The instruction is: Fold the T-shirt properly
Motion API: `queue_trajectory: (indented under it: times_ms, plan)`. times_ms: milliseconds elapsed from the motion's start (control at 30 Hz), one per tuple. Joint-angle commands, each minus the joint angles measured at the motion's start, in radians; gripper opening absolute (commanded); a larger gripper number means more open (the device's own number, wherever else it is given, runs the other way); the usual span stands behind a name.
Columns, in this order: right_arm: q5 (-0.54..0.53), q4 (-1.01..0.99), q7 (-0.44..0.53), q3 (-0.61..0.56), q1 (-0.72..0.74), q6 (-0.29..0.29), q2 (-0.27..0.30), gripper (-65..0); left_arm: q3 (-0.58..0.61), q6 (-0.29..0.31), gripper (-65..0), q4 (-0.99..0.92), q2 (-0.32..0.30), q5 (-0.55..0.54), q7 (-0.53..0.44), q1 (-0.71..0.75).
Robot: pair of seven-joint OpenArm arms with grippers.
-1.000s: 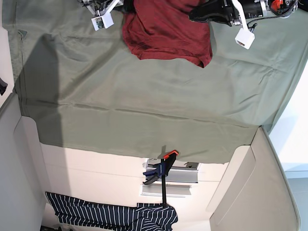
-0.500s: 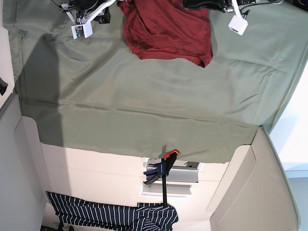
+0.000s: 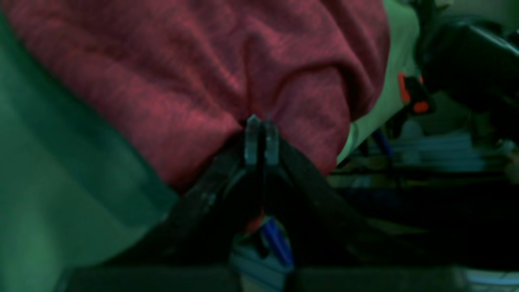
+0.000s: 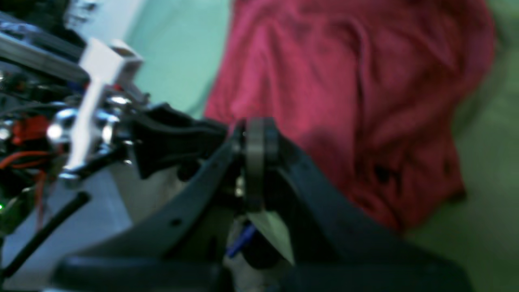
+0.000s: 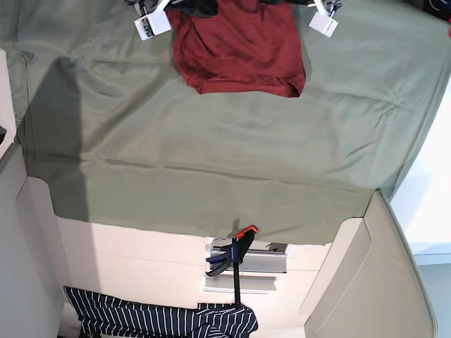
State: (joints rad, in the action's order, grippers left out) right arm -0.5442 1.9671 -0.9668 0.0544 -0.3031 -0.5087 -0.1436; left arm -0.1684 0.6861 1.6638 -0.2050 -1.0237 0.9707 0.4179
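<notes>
While left tool [image 3: 261,121] and right tool [image 4: 255,129] seemingly clamp the T-shirt [image 5: 239,49], it has stayed in about the same place.

we are looking at a table [image 5: 106,148] spread with a green cloth [image 5: 296,155]; a red t-shirt [image 5: 239,49] is lying on it at one edge.

The base camera looks down at a slant from high above on part of the green-draped surface [image 5: 211,141], with the red T-shirt [image 5: 239,49] at the frame's top edge. Each wrist camera sits just behind its own jaws and looks out along them from very close, both views blurred. All three views share the red T-shirt and the surface beside it.
</notes>
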Motion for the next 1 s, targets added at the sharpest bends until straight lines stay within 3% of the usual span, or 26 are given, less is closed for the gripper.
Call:
queue_trajectory:
  times_ms: [0,167,300,467,733,967]
  plan:
    - [-0.011,0.017,0.029,-0.001,0.006,0.005,-0.001,-65.0,0.011,0.012,-65.0,0.01,-0.005,0.008,-0.02,-0.002]
    - [-0.008,0.017,0.076,0.01,0.015,0.008,0.011,-65.0,0.059,0.012,-65.0,0.01,-0.005,0.1,-0.056,-0.003]
    - [0.061,0.018,0.087,0.041,0.056,0.013,0.011,-65.0,0.058,0.012,-65.0,0.01,-0.006,0.124,-0.059,-0.005]
    - [0.153,0.017,0.134,0.087,0.111,0.125,0.01,-65.0,0.058,0.012,-65.0,0.01,-0.006,0.124,-0.059,-0.005]
    - [0.066,-0.114,0.167,0.087,0.138,0.13,-0.007,-65.0,0.058,0.012,-65.0,0.01,-0.006,0.123,-0.063,-0.005]
    - [0.031,-0.25,0.13,0.087,0.178,0.103,-0.006,-65.0,0.058,0.012,-65.0,0.01,-0.006,0.124,-0.066,-0.005]
